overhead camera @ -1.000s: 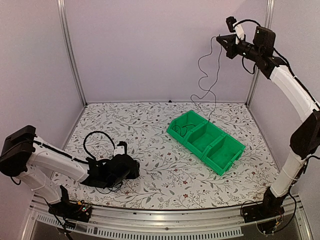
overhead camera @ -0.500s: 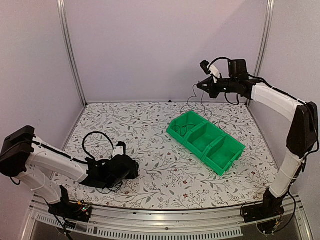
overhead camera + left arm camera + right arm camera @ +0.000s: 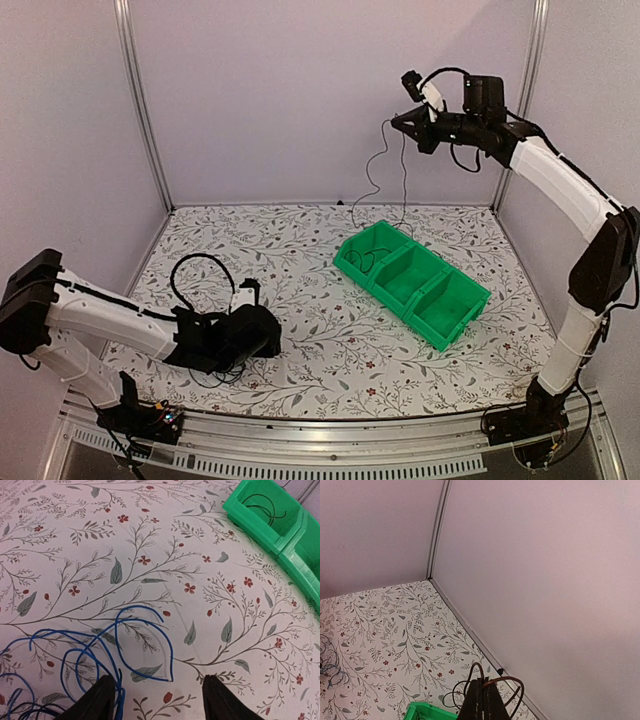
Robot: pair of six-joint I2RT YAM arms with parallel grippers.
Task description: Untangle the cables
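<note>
My right gripper (image 3: 395, 120) is raised high near the back wall, shut on a thin dark cable (image 3: 369, 180). The cable hangs in loose waves down to the far-left compartment of the green bin (image 3: 412, 282), where a coil (image 3: 365, 262) lies. In the right wrist view the closed fingers (image 3: 485, 702) pinch the cable's loops (image 3: 503, 678). My left gripper (image 3: 265, 335) sits low on the table at the front left, open and holding nothing. In the left wrist view (image 3: 160, 702) loose thin wires (image 3: 115, 632), blue-looking here, lie on the cloth beside its left finger (image 3: 100, 700).
The table has a floral cloth (image 3: 300, 250). The green three-compartment bin also shows in the left wrist view (image 3: 270, 525) and the right wrist view (image 3: 427, 712). Walls and metal corner posts (image 3: 140, 100) close in the back and sides.
My right gripper dipped towards the bin half a second ago and has risen again with the cable, ending left of where it began. My left gripper has shifted slightly right.
</note>
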